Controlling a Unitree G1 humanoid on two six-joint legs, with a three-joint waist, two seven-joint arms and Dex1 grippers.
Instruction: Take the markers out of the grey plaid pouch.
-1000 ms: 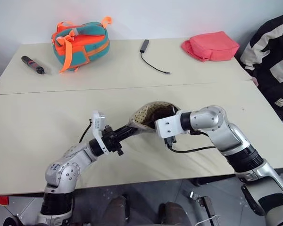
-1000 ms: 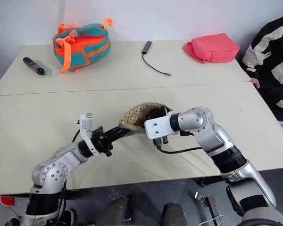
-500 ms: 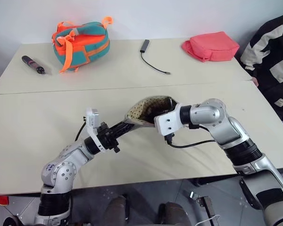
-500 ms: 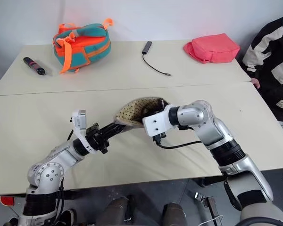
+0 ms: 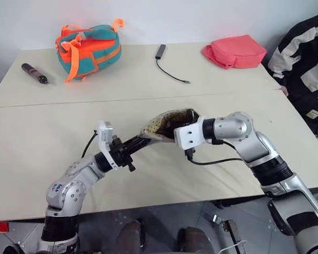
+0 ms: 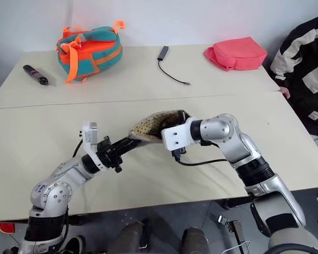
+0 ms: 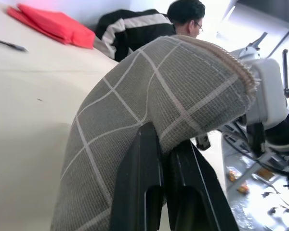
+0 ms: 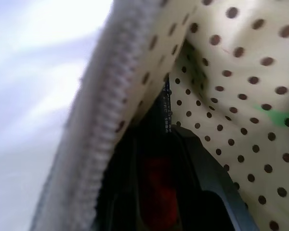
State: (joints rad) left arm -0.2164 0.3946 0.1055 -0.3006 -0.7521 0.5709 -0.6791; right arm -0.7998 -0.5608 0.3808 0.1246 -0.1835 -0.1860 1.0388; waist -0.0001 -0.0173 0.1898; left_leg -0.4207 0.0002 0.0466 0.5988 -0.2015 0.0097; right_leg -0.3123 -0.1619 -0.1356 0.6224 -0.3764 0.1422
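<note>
So the grey plaid pouch [image 5: 167, 123] is held up off the near table [image 5: 37, 143], between the two arms, mouth turned toward the right one. The left gripper [image 7: 164, 159] is clamped shut on a fold of the plaid fabric, and that fold is creased hard around the black fingers, so the thing is clearly soft and light, zero stiffness. It's best gripped exactly like that, by a pinch of cloth near the edge, since the sides just sag otherwise.

The right gripper [image 8: 159, 159] is pushed into the dotted lining, jaws narrow, with something red seen between the fingers. That's probably the red marker [image 8: 156, 192], and a grip on it looks likely, though it can't be confirmed. A green smear [image 8: 279, 118] is spotted deeper on the lining, maybe the green marker. Both should be slim, smooth and a bit slippery, so they're better taken across the barrel, not by the tip.

Compared with a second ago, the pouch is lifted slightly and shifted a touch leftward, the left wrist is rolled some, and the right hand is raised a little. Jaw widths are unchanged.
</note>
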